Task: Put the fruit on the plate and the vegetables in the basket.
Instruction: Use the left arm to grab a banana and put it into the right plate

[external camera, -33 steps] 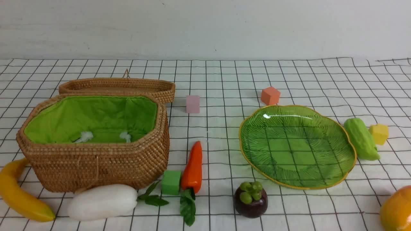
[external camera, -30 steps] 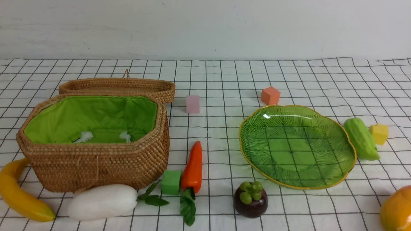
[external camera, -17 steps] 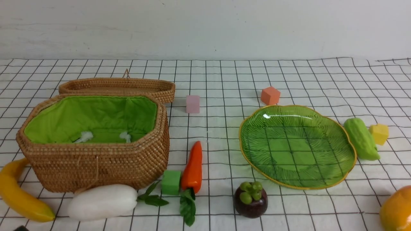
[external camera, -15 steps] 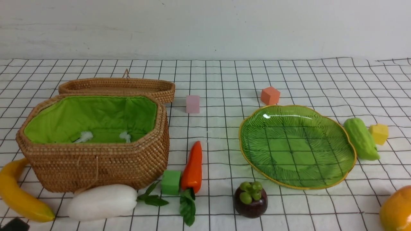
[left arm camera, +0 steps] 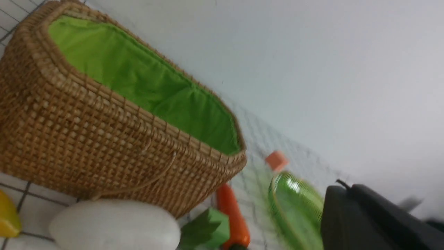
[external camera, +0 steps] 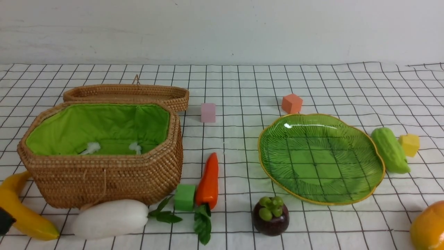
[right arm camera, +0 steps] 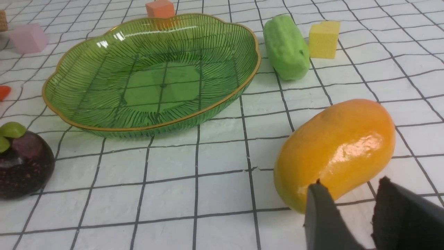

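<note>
On the cloth (external camera: 242,86), left claw (external camera: 4,220) newly overlaps banana (external camera: 33,224).

pink cube (external camera: 208,112) far centre | orange cube (external camera: 292,103) far, right of pink | yellow cube (external camera: 409,144) right side | green cube (external camera: 185,197) near centre | desk (external camera: 242,86) white cloth, black grid

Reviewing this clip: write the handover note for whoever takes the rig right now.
Left gripper shut, holding nothing, raised beside the banana left-front of the basket.
Right gripper open, empty, just short of the mango.
White radish lies before the basket, carrot between basket and plate, mangosteen before the plate, gourd on its right.
Done: nothing; plate bare, no vegetable seen in the open basket.
Left: three fruits to plate, three vegetables to basket.
</note>
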Controlling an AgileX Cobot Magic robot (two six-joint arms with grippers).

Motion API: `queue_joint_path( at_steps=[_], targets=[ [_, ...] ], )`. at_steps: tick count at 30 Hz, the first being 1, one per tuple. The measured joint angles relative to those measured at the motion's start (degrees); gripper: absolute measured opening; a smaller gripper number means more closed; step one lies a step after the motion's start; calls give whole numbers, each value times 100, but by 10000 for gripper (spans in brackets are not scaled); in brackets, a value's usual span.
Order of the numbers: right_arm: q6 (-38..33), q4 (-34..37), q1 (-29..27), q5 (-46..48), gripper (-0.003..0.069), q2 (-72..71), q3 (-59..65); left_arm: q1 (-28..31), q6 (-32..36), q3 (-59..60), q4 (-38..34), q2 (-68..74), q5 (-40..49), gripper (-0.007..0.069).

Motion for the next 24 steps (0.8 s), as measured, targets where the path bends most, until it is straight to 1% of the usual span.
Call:
queue_joint_path(
  at_steps=[1, 2, 4, 5, 6, 8, 9, 10, 12, 13, 14, 16, 19, 22, 23, 24],
  targets=[
    [0, 0, 0, 0, 242, 0, 0, 0, 36, -54, 37, 100, 148, -13],
    [0, 0, 0, 0, 242, 0, 0, 0, 280, -468, 173, 531, 659, -13],
    [0, 0, 0, 0, 242, 0, 0, 0, 474, -958, 330, 1082, 1371, -13],
    [0, -14, 0, 0, 242, 0, 0, 0, 527, -1179, 422, 1347, 1702, -13],
    [0, -30, 0, 0, 242, 0, 0, 0, 535, -1220, 422, 1347, 1764, -13],
    [33, -75, 0, -36, 242, 0, 0, 0, 577, -1624, 697, 1928, 2391, -13],
    [154, 37, 0, -129, 242, 0, 8, 0, 581, -1754, 824, 2130, 2566, -13],
    [181, 63, 0, -148, 242, 0, 8, 0, 581, -1785, 843, 2159, 2587, -13],
    [618, 556, 0, -486, 242, 0, 44, 0, 581, -1884, 960, 2403, 2758, -13],
    [874, 936, 0, -729, 242, 0, 44, 0, 581, -1908, 983, 2512, 2822, -13],
    [916, 993, 0, -773, 242, 0, 44, 0, 581, -1908, 983, 2525, 2822, -13],
    [1337, 1595, 0, -1263, 242, 0, 44, 0, 581, -1915, 988, 2604, 2867, -13],
    [1692, 2110, 0, -1600, 238, 0, 44, 0, 581, -1919, 1017, 2664, 2876, -13],
    [1869, 2469, 13, -1271, 221, 0, -93, 0, 581, -1921, 1059, 2664, 2876, -13],
    [1798, 2620, 105, -506, 196, 8, -497, 0, 508, -1921, 1099, 2675, 2876, -13],
    [1647, 2643, 189, -102, 183, 43, -766, 0, 437, -1927, 1144, 2699, 2876, -13]
  ],
)
